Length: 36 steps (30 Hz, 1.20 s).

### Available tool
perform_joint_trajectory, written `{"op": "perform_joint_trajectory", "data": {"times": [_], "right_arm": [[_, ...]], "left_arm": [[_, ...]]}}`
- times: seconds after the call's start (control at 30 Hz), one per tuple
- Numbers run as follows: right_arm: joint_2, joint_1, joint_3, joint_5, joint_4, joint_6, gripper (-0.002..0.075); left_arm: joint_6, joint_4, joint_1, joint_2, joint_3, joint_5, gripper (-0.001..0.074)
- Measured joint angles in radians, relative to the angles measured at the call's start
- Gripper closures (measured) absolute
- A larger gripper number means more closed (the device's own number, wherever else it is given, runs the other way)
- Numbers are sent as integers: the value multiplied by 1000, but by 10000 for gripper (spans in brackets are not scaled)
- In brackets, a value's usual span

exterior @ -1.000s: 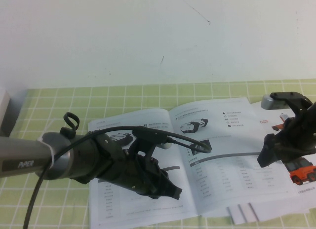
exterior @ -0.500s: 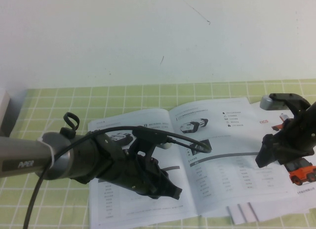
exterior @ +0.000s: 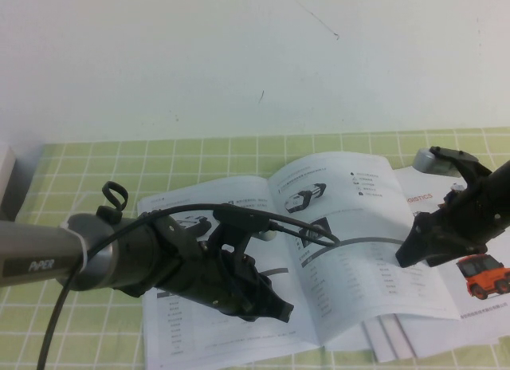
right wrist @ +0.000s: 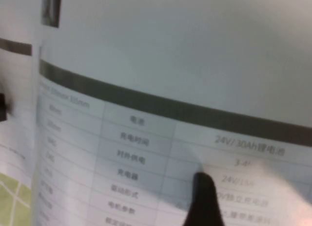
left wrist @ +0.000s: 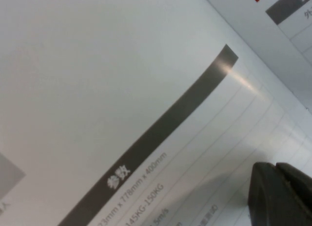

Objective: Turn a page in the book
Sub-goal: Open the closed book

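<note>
My left arm reaches in low from the near left, left gripper pointing right and down, fingers closed together at the tip. My right arm comes in from the right edge, right gripper angled down and leftward, its fingers too dark to read.
</note>
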State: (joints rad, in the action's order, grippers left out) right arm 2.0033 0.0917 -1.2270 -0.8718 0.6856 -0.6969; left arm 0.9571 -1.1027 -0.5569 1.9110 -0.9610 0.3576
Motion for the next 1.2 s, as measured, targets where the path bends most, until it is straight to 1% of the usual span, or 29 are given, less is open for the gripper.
{"op": "perform_joint_trajectory", "data": {"times": [0.2, 0.43, 0.7, 0.83, 0.97, 1.07, 1.13, 1.2], "right_arm": [[0, 0, 0, -33, 69, -47, 254], [0, 0, 0, -41, 99, -62, 256], [6, 8, 0, -58, 262, -152, 257], [6, 14, 0, -58, 273, -170, 270], [6, 12, 0, -58, 202, -168, 309], [8, -14, -11, -87, 134, -140, 346], [8, -37, -43, -129, 76, -108, 389], [5, -55, -79, -157, 16, -70, 455]], "left_arm": [[0, 0, 0, 0, 0, 0, 738], [-3, 0, 0, 0, 0, 0, 738], [-3, 0, 0, 0, 0, 0, 738], [-3, 0, 0, 0, 0, 0, 738], [-3, 0, 0, 0, 0, 0, 738], [-3, 0, 0, 0, 0, 0, 738], [-4, 0, 0, 0, 0, 0, 738], [-6, 0, 0, 0, 0, 0, 738]]}}
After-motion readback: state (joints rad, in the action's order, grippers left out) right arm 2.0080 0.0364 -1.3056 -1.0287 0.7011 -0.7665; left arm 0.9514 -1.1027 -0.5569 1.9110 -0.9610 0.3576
